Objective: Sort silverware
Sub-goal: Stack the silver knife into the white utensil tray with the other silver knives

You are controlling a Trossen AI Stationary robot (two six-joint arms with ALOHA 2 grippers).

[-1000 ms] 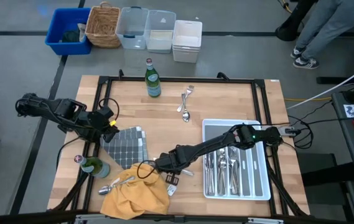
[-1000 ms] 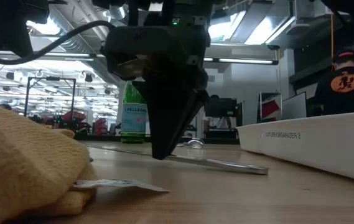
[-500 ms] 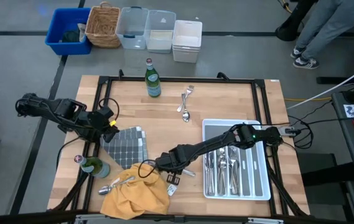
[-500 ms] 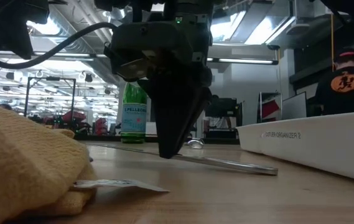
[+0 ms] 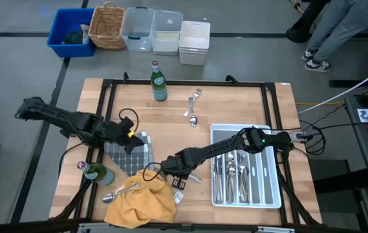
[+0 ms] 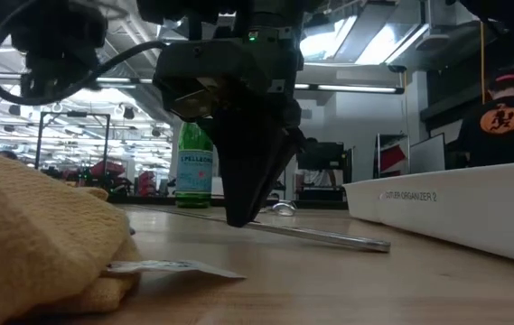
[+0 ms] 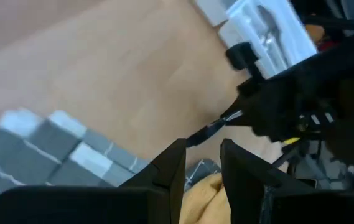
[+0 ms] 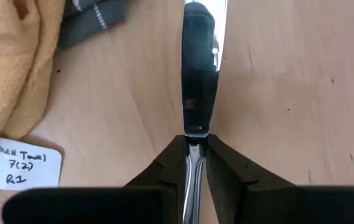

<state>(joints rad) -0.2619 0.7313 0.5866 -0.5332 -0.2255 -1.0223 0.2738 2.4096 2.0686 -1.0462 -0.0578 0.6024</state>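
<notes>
A silver table knife (image 8: 198, 74) lies on the wooden table beside a yellow towel (image 5: 141, 200), with my right gripper (image 8: 195, 142) shut on it, its fingers pointing down (image 6: 241, 217). My left gripper (image 5: 135, 135) hovers open over a grey checked cloth (image 5: 132, 154), with nothing between its fingers (image 7: 201, 163). More silverware shows: a fork and spoon (image 5: 193, 109) near the far edge, spoons (image 5: 120, 191) at the towel's left, and several pieces in the white divided tray (image 5: 271, 194). My right gripper pinches the knife at the narrow neck where blade meets handle (image 8: 195, 132), one finger on each side edge. The fingers (image 8: 167, 168) come from above, pointing down. In the low view the knife lies almost flat, its free end (image 6: 369, 242) on the tabletop.
Two green bottles stand on the table, one at the far edge (image 5: 160, 83) and one near the left front (image 5: 98, 173). The towel's white tag (image 8: 18, 167) lies next to the knife. Bins and a basket (image 5: 109, 27) sit beyond the far edge; a person's legs (image 5: 329, 29) show far right.
My left gripper has swung toward the table's right and down, tipping further from straight down, from beside the grey cloth's left corner to above the cloth. Its fingers keep the same gap.
</notes>
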